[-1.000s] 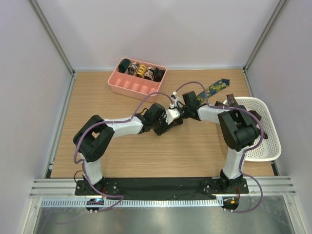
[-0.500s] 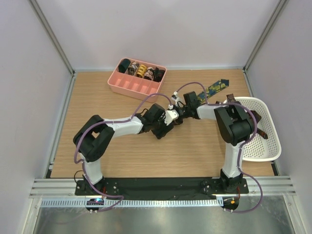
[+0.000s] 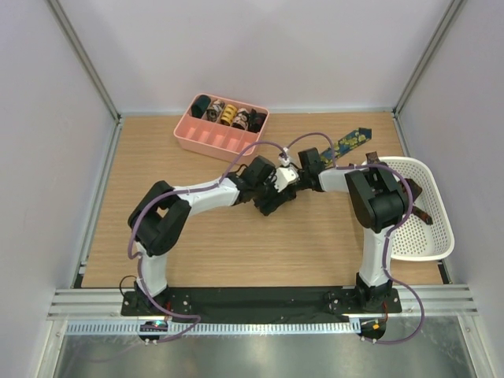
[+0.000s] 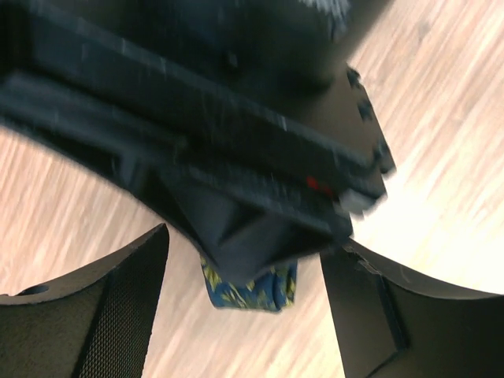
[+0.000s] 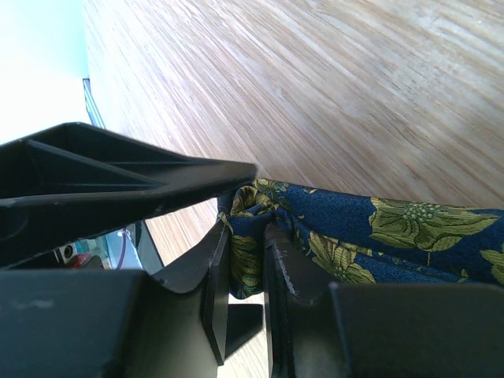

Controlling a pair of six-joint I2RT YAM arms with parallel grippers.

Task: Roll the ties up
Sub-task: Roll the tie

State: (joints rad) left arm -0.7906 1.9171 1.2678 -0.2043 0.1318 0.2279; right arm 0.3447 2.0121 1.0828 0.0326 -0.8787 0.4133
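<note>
A navy tie with yellow-green print [image 3: 350, 140] lies on the wooden table, its pointed end toward the back right. My right gripper [image 3: 290, 179] is shut on the tie's near end; in the right wrist view the fabric [image 5: 378, 236] is pinched and bunched between the fingers of that gripper [image 5: 246, 252]. My left gripper [image 3: 276, 197] is open right next to it. In the left wrist view its fingers [image 4: 118, 315] stand wide apart around the right gripper's tip and the tie's folded end [image 4: 252, 287], which lies at the table.
A pink tray [image 3: 213, 146] at the back left holds several rolled tie coils [image 3: 228, 116]. A white basket [image 3: 441, 244] at the right edge holds dark ties [image 3: 417, 206]. Grey walls enclose the table.
My left arm has swung toward the back right, bringing its open gripper around the right gripper's tip. The right gripper has kept its hold on the tie and moved slightly down.
</note>
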